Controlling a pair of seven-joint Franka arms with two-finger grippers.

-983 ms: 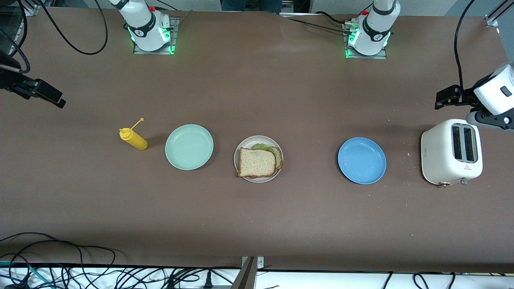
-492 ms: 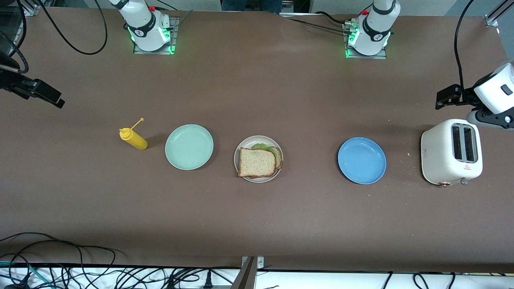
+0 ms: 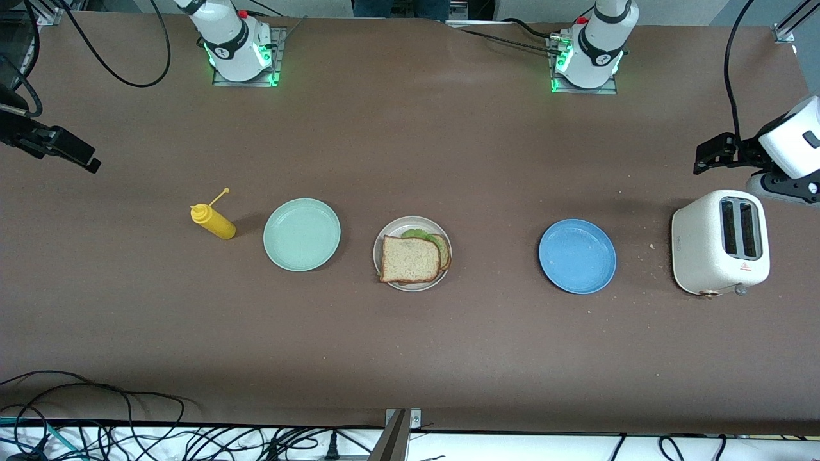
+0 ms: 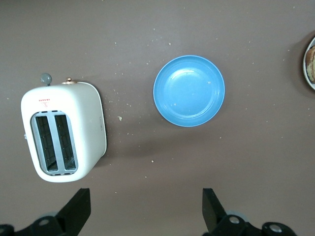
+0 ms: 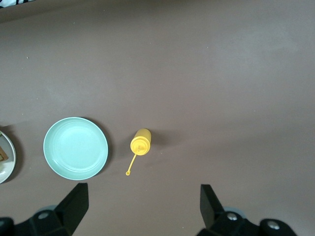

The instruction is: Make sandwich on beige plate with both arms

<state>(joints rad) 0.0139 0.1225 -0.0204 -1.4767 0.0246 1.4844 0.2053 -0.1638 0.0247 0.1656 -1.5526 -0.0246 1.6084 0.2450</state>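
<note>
The sandwich (image 3: 410,259), speckled bread with green lettuce showing at its edge, lies on the beige plate (image 3: 391,230) at the middle of the table. A sliver of that plate shows in the left wrist view (image 4: 311,64) and in the right wrist view (image 5: 5,164). My left gripper (image 4: 145,197) hangs open and empty over bare table beside the toaster, at the left arm's end. Over bare table near the yellow bottle, at the right arm's end, my right gripper (image 5: 143,194) is open and empty too. Neither gripper is near the sandwich.
A blue plate (image 3: 577,256) lies between the beige plate and the white toaster (image 3: 719,243). A mint-green plate (image 3: 302,234) and a yellow squeeze bottle (image 3: 214,221) stand toward the right arm's end. Crumbs lie around the toaster. Cables hang past the table's front edge.
Both arms' hands have barely moved in the front view. Nothing on the table has moved, and both grippers have stayed open.
</note>
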